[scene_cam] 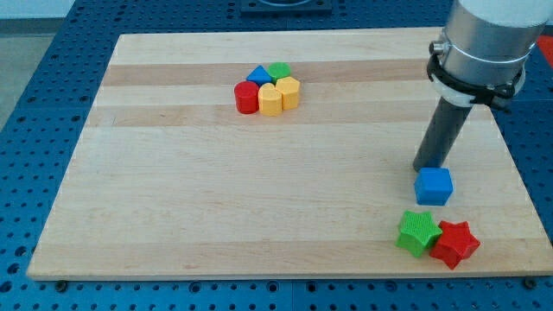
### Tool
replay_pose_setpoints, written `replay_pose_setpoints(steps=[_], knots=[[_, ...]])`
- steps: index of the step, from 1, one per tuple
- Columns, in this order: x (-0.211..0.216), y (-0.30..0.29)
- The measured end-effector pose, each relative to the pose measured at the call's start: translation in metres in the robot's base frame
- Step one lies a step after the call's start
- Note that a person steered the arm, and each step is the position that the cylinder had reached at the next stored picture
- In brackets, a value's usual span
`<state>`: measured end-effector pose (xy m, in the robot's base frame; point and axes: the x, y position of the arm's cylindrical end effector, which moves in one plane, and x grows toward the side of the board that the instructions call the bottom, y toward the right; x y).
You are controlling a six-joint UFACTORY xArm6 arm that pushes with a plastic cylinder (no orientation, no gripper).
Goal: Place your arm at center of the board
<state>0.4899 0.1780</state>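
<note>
My tip (pixel 426 168) rests on the wooden board (pixel 216 207) at the view's right, just above the blue cube (pixel 434 186) and about touching its top edge. Below the cube sit a green star (pixel 418 232) and a red star (pixel 455 244), side by side. At the view's upper middle a tight cluster holds a red cylinder (pixel 247 98), a blue triangle (pixel 259 75), a green block (pixel 279 70), a yellow heart (pixel 271 100) and a yellow block (pixel 289 91). The tip stands far right of that cluster.
The board lies on a blue perforated table (pixel 52 104). The arm's grey body (pixel 479 43) hangs over the board's upper right corner.
</note>
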Motion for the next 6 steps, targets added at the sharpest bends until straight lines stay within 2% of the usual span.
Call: replay_pose_setpoints(steps=[2, 3, 4, 5, 6], knots=[[0.036, 0.019], [0.037, 0.022], [0.01, 0.018], [-0.029, -0.016], [-0.027, -0.102]])
